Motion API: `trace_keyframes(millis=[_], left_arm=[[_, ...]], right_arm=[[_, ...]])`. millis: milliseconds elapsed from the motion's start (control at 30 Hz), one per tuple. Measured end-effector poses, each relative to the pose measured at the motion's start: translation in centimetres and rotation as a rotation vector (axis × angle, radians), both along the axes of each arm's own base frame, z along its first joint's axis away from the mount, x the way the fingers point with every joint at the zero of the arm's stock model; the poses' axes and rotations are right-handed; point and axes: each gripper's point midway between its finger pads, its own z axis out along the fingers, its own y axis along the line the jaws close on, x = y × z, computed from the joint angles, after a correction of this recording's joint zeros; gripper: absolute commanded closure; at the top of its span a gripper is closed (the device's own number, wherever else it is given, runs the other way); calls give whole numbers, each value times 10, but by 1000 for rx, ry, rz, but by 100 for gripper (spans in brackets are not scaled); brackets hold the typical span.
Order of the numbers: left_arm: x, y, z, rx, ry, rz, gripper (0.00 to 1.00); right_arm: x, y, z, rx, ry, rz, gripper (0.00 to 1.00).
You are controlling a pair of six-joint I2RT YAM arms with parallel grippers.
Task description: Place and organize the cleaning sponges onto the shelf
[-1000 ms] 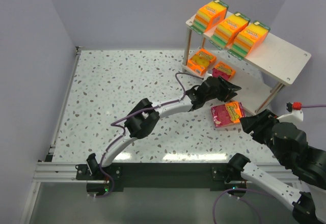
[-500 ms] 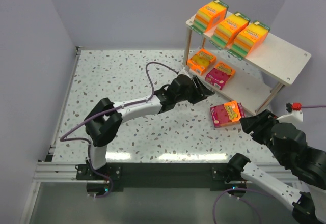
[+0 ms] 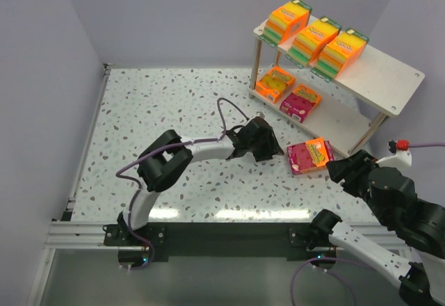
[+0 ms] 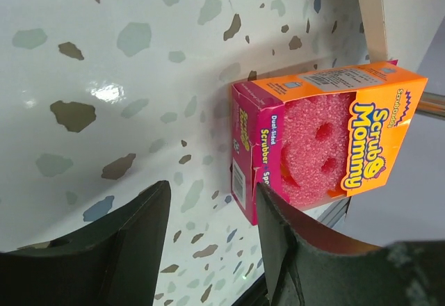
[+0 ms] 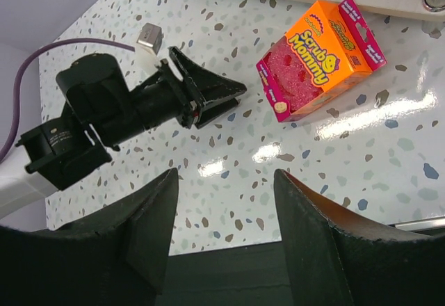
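Nearest, at the table's front right, the right gripper (image 5: 224, 177) hovers with its jaws parted wide and nothing between them. A little further in, the left gripper (image 4: 212, 188) sits low over the speckled table (image 3: 174, 104). Its jaws are also apart and empty, and they point toward a magenta-and-orange sponge pack (image 3: 309, 156). That pack lies flat and face up on the table, apart from both grippers and just beside the front edge of the shelf (image 3: 389, 76). The shelf rises behind it in two pale tiers. On its lower board an orange flat pack (image 3: 275, 83) and a magenta flat pack (image 3: 304, 102) lie side by side. On the top board three thick orange packs (image 3: 314, 39) with green and yellow sides stand in a close row.
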Motion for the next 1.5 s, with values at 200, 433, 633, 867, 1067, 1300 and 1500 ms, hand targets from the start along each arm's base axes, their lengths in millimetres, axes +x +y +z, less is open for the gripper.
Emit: trace_keyframes(millis=[200, 433, 633, 867, 1067, 1300, 1500], left_arm=[[0, -20, 1, -41, -7, -22, 42], [-17, -48, -15, -86, 24, -90, 44], [-23, -62, -11, -147, 36, -115, 72], [-22, -70, 0, -215, 51, -98, 100], [-21, -76, 10, -277, 92, -54, 100], [-2, -92, 49, -355, 111, 74, 100], [31, -130, 133, -537, 72, 164, 98]], right_arm=[[0, 0, 0, 0, 1, 0, 39], [0, 0, 0, 0, 1, 0, 39], [0, 1, -2, -2, 5, -1, 39], [0, 1, -2, 2, 6, -3, 40], [0, 1, -2, 3, 6, -4, 40], [0, 1, -2, 7, 6, -6, 40], [0, 1, -2, 13, 5, -8, 40]])
